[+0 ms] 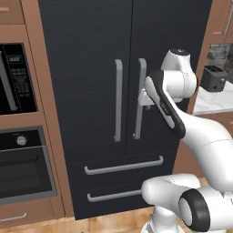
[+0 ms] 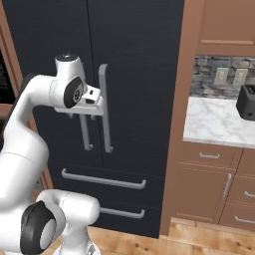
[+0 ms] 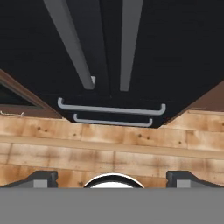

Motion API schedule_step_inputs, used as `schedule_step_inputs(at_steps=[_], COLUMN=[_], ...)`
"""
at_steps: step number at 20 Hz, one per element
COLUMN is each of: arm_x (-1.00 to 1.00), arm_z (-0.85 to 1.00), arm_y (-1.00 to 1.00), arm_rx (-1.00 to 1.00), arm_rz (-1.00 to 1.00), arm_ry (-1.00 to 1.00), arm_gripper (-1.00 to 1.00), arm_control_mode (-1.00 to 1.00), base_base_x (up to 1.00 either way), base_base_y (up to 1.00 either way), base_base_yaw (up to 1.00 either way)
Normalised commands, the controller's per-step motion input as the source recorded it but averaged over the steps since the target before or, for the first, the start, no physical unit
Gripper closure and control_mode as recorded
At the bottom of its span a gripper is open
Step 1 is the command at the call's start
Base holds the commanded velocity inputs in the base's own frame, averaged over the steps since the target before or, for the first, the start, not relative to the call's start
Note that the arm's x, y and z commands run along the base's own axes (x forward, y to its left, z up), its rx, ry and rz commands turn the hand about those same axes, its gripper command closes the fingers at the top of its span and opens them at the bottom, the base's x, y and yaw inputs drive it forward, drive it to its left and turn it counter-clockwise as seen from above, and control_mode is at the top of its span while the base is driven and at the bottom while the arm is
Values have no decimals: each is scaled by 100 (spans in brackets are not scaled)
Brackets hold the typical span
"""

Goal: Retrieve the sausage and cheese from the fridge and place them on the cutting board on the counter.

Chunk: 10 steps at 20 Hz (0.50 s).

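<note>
You're sitting with the gripper (image 3: 112, 177) spread wide, holding nothing, near the fridge (image 1: 91, 54) handles (image 1: 139, 98). Both doors look closed, so you're risking swiping past the bar if you're reaching misaligned.

Shut fridge (image 1: 91, 68) doors ahead; bar handles (image 1: 118, 100) within reach.
</note>
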Motion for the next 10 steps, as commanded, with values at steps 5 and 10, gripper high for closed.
schedule_step_inputs(at_steps=[5,10], arm_x=[0,0], arm_z=[0,-38], arm_y=[0,17], arm_rx=[0,8], arm_rz=[0,0], arm_ry=[0,-37], arm_gripper=[-100,-100], arm_control_mode=[100,-100], base_base_x=[-5,0], base_base_y=[4,0], base_base_yaw=[1,0])
